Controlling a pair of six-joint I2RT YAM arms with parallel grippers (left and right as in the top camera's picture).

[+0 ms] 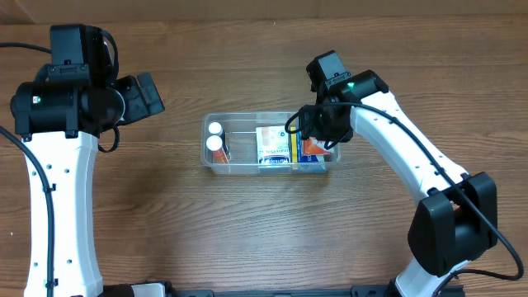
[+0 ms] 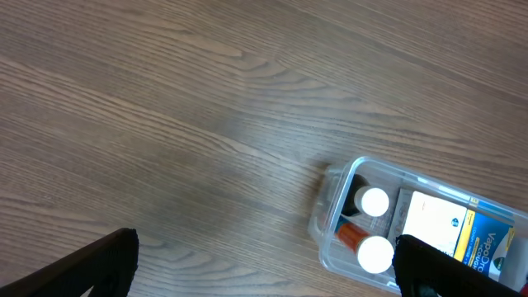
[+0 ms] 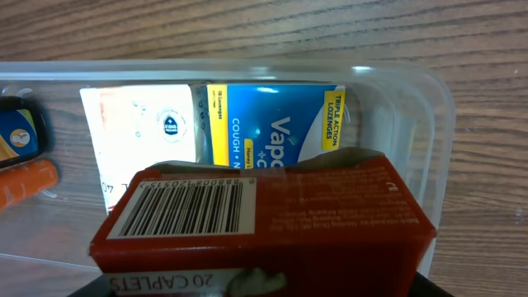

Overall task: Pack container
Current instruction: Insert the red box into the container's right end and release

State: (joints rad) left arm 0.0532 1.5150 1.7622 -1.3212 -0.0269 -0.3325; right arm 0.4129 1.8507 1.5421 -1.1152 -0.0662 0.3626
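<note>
The clear plastic container (image 1: 216, 164) sits mid-table. It holds two white-capped bottles (image 1: 215, 143) at its left end and a blue-and-white box (image 1: 275, 146) in the middle. My right gripper (image 1: 313, 136) is over the container's right end, shut on a red box (image 3: 272, 210) with a barcode. The red box fills the right wrist view above the blue box (image 3: 272, 124) and the container rim (image 3: 437, 107). My left gripper (image 2: 264, 272) is open and empty, raised to the left of the container (image 2: 326, 223).
The wooden table (image 1: 247, 239) surrounds the container. The right arm (image 1: 412, 157) reaches in from the lower right. The left arm (image 1: 58, 148) stands at the left side.
</note>
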